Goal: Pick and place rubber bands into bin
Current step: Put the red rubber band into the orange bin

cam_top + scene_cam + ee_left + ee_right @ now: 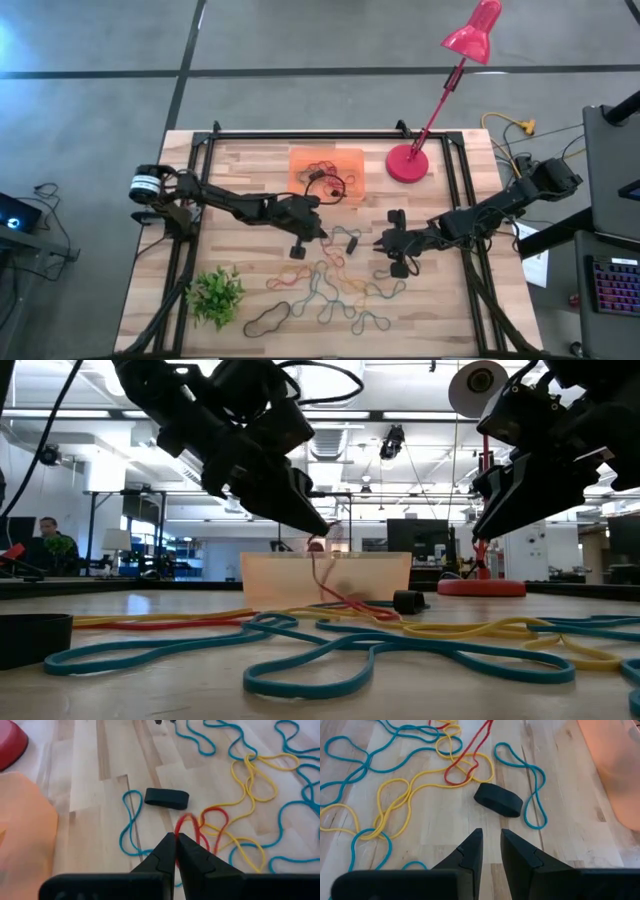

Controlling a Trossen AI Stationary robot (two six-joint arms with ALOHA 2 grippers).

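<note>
Your left gripper (176, 840) has its jaws clenched on a red rubber band (192, 827), which hangs from the tips as a thin strand in the low view, lifted above the worktop (250, 165). From overhead, that gripper sits near the middle of the worktop, just on the near side of the orange bin (327, 160).

Your right gripper (491, 842) hovers off the wood to the right of the pile, its jaws parted by a narrow gap with nothing between them. A short black band (498, 800) lies flat just ahead of its tips, with a blue loop (527, 787) beside it.

The bin stands at the far middle of the worktop, beside the round base of the red lamp (408, 163). You can see a few dark and red bands (328, 172) already inside it.

The rest of the rubber bands (335, 290) are spread over the near half of the worktop, blue, yellow, red and orange loops tangled across one another, with a black loop (268, 320) lying at the near left edge of the group. A small green plant (216, 295) sits to the left of them, well apart from both grippers.
</note>
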